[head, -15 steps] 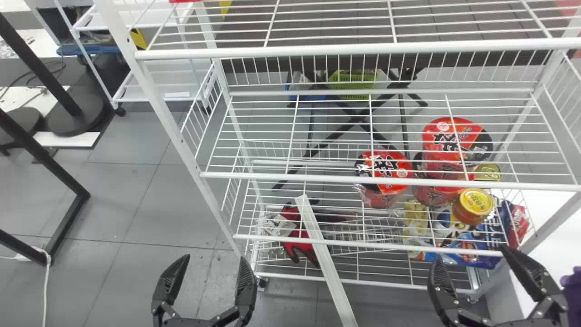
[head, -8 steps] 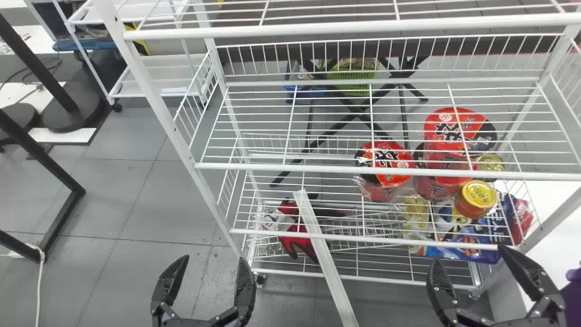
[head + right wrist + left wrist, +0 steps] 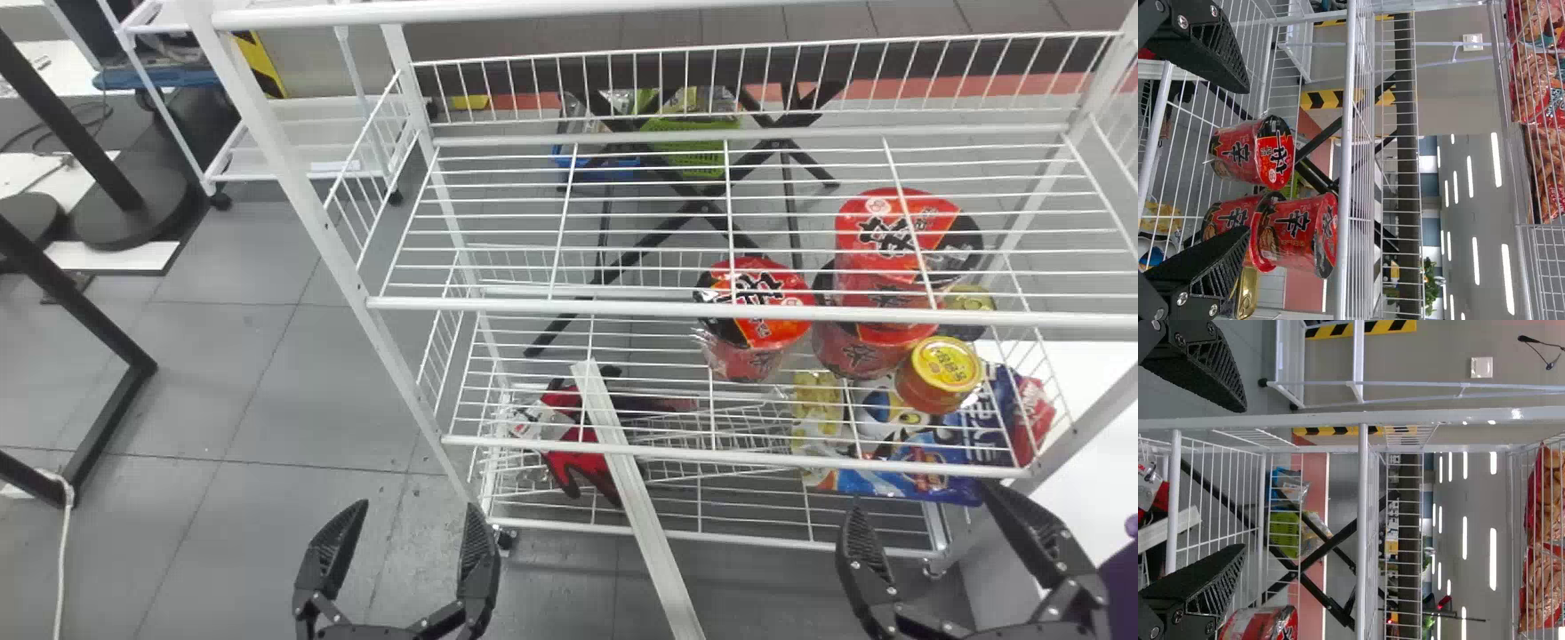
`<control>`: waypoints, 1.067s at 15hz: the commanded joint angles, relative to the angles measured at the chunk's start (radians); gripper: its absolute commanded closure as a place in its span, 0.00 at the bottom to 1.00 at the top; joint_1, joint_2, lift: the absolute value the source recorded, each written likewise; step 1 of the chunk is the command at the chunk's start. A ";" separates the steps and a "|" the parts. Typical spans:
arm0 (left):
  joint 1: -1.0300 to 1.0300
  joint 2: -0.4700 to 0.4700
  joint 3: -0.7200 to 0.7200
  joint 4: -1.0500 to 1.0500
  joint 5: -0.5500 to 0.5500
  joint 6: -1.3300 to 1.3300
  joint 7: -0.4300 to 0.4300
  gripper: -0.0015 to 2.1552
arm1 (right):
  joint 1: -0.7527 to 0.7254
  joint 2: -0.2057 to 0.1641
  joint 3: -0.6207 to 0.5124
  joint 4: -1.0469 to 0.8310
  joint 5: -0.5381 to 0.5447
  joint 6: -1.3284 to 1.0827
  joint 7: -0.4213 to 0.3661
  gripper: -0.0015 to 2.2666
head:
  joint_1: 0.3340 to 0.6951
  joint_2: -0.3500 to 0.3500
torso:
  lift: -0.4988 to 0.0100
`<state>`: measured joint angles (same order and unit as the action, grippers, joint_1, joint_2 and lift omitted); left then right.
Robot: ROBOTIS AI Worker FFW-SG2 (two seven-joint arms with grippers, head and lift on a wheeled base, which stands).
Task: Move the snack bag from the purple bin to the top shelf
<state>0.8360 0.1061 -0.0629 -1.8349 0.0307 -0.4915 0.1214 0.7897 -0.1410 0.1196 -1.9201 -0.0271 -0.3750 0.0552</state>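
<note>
Low in the head view, my left gripper [image 3: 416, 504] stands open in front of the white rack, with my right gripper [image 3: 918, 493] open farther right. Nothing is between the fingers of the left gripper [image 3: 1245, 479] or the right gripper [image 3: 1248, 160] in their wrist views. A purple edge, probably the purple bin [image 3: 1122, 578], shows at the far right, beyond the right gripper; its inside is hidden. Red snack bags lie on the rack's high shelf, the same two bags in both wrist views.
The white rack [image 3: 693, 309] spans the space ahead. Its lower shelves hold red noodle cups [image 3: 756, 302], a yellow-lidded can [image 3: 941, 373] and a blue bag [image 3: 933, 476]. A white bar [image 3: 636, 502] leans against its front; a black frame [image 3: 116, 418] stands at left.
The rack's upper rails have slid upward in the head view and its shelves look slightly larger and wider. Both grippers keep their places in that view and stay open.
</note>
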 commanded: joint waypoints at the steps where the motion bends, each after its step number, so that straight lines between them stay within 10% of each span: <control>1: -0.003 0.000 0.000 0.002 0.000 0.000 0.000 0.04 | -0.001 0.000 0.000 0.001 0.000 0.000 -0.001 0.03 | 1.00 0.69 | 0.16; 16: -0.017 -0.003 -0.003 0.008 0.000 0.015 0.000 0.04 | -0.018 -0.014 -0.006 0.035 -0.043 -0.110 0.022 0.02 | 1.00 0.66 | 0.09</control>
<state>0.8192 0.1027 -0.0663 -1.8274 0.0307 -0.4792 0.1217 0.7729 -0.1548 0.1136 -1.8873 -0.0686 -0.4816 0.0762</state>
